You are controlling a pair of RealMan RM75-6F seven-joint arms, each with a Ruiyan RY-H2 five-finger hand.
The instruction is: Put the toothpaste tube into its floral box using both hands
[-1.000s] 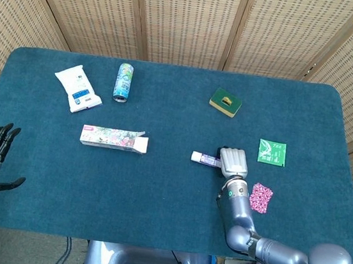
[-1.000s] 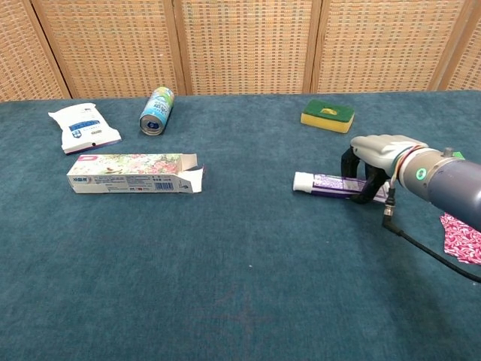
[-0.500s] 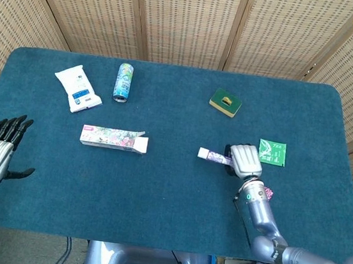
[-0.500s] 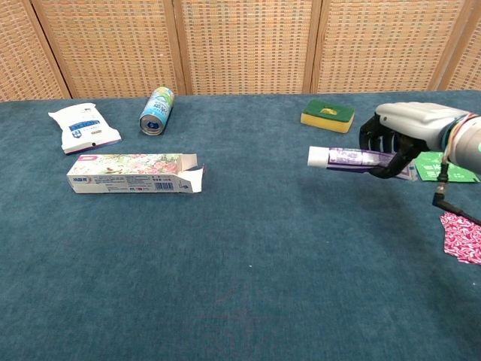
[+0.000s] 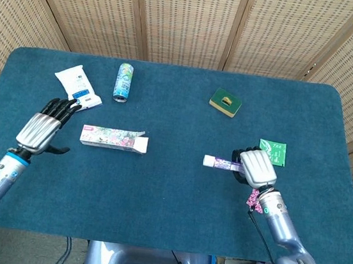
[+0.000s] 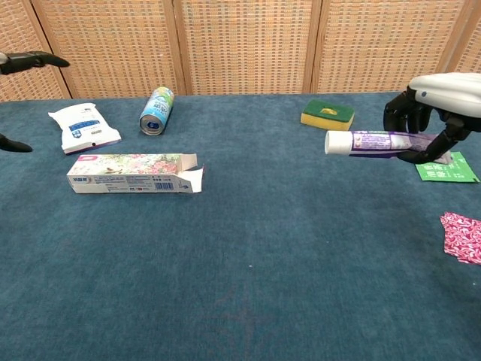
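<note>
The right hand (image 5: 257, 168) grips the toothpaste tube (image 6: 379, 141) level above the table (image 5: 176, 190), cap toward the floral box (image 5: 112, 138); the left hand (image 5: 43, 130), fingers spread and empty, hovers beside the box's closed end. Insertion likely calls for the left hand to steady the box while the cap aligns with the open flap end; the box appears empty.
</note>
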